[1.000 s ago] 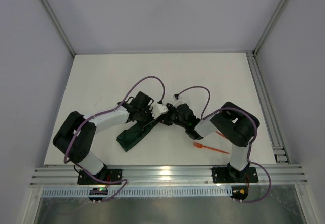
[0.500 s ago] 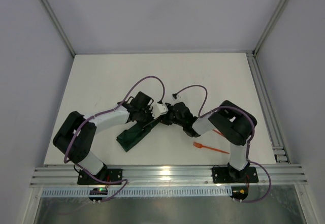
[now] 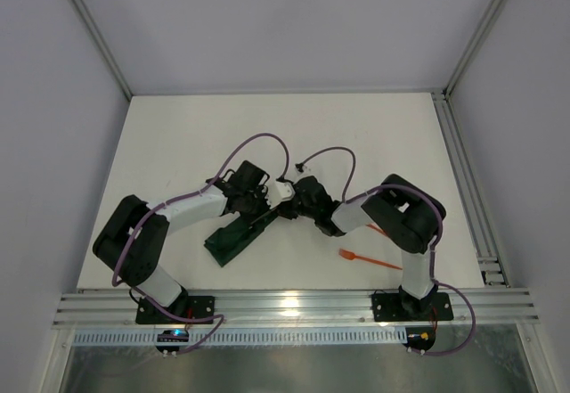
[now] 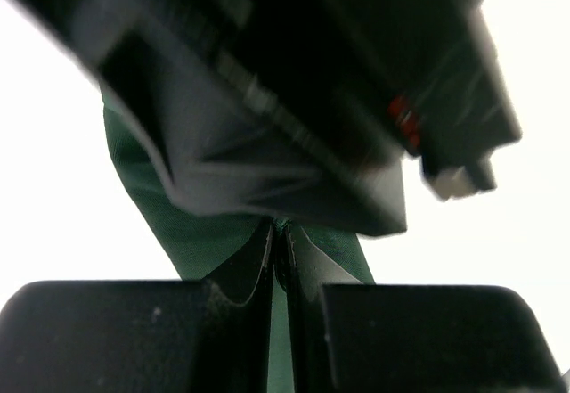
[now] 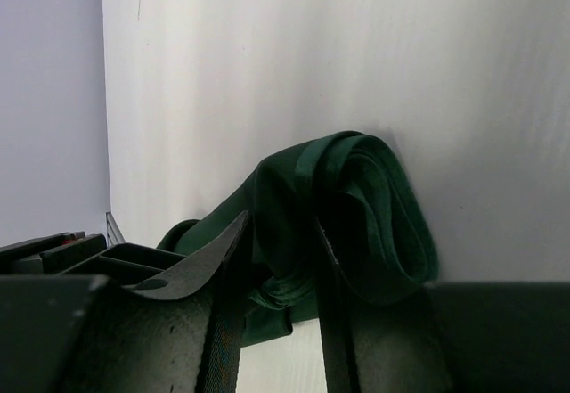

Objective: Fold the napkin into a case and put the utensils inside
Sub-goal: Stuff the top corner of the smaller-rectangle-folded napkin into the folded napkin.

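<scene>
The dark green napkin (image 3: 233, 235) lies as a narrow folded strip, slanting from near left up toward the centre of the table. My left gripper (image 3: 268, 208) is at its far end. In the left wrist view its jaws (image 4: 279, 231) are pressed together on a thin edge of the cloth (image 4: 169, 215). My right gripper (image 3: 288, 204) faces it, almost touching. Its fingers (image 5: 279, 224) stand apart, with a bunched, rolled fold of napkin (image 5: 374, 206) between them. An orange fork (image 3: 370, 259) lies on the table near the right arm. A second orange utensil (image 3: 377, 230) shows partly under that arm.
The white table (image 3: 178, 143) is bounded by grey walls at the back and sides. An aluminium rail (image 3: 285, 306) runs along the near edge and another rail (image 3: 463, 179) along the right side. The right gripper's housing (image 4: 312, 99) fills the upper part of the left wrist view.
My right gripper's fingers have spread wider around the cloth and the arm has shifted a little to the left. The left gripper stays clamped in place.
</scene>
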`<state>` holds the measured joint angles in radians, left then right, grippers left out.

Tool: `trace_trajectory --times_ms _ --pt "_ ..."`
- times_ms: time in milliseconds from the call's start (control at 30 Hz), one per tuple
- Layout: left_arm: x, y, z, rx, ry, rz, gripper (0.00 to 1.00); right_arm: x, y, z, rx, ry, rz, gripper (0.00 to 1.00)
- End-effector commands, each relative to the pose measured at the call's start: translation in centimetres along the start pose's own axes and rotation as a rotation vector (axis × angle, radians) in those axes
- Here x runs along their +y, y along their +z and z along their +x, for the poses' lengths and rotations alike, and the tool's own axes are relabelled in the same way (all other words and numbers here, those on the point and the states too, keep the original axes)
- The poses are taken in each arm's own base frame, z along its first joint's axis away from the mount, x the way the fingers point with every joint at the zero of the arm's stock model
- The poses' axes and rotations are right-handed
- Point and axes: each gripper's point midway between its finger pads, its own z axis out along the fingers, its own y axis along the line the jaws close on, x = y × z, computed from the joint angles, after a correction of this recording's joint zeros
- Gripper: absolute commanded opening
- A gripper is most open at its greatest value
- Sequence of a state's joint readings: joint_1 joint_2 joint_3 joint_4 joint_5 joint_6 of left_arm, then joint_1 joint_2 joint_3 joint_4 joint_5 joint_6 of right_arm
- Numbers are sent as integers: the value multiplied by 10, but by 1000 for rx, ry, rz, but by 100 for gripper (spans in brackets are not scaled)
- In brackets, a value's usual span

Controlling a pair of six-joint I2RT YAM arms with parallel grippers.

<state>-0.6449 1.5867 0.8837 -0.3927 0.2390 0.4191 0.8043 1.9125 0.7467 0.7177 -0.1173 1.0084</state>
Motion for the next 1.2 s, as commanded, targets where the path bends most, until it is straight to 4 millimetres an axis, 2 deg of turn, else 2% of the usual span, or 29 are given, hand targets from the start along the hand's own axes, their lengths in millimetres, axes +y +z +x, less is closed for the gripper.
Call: trace_trajectory --times_ms 0,67,233,300,333,433,533,567,600,700,733,800,833,867,933,967,1033,1067,1100,1167 --pt "3 -4 -15 -49 4 -6 7 13 9 6 31 0 -26 37" --pt "5 -4 -15 -51 3 -11 7 15 11 8 47 6 -26 37" --pt "7 -5 -16 -51 8 -22 7 3 14 17 90 24 17 35" --pt "8 -4 -14 -48 5 -25 7 0 14 21 100 33 24 30" --pt "8 -4 -14 -47 8 -26 8 -2 15 23 104 40 29 23" --pt "8 -6 -13 -41 7 -32 10 -4 15 26 112 57 29 12" --pt "9 -9 -15 -38 8 -34 16 1 15 24 109 68 7 4" --pt "9 -11 -16 -38 10 -35 18 3 15 23 108 67 -1 4" --pt "9 -14 -21 -48 12 -30 24 7 15 21 104 67 -11 4" --pt "2 -27 -24 -39 12 11 32 14 12 13 87 65 -39 4" --pt "-1 -40 -38 -78 25 25 34 17 11 11 83 62 -49 4" --pt "-10 -60 -37 -68 21 70 37 22 9 6 75 49 -68 4" --pt "-11 -77 -49 -109 30 77 38 24 8 5 73 39 -74 4" --pt "-16 -87 -39 -73 13 102 39 29 8 3 71 31 -84 4" --pt "-8 -109 -35 -79 -23 80 40 34 7 1 65 18 -99 4" --pt "-2 -116 -20 -45 -79 76 40 39 6 -2 57 12 -122 4" --pt "8 -121 0 -5 -123 45 34 40 6 -3 53 16 -132 4" --pt "15 -119 23 62 -151 -2 32 43 7 -6 45 13 -150 4" --pt "21 -118 38 98 -176 -32 29 43 7 -5 51 15 -159 4" --pt "18 -111 63 178 -161 -39 28 50 6 -9 36 24 -203 4"
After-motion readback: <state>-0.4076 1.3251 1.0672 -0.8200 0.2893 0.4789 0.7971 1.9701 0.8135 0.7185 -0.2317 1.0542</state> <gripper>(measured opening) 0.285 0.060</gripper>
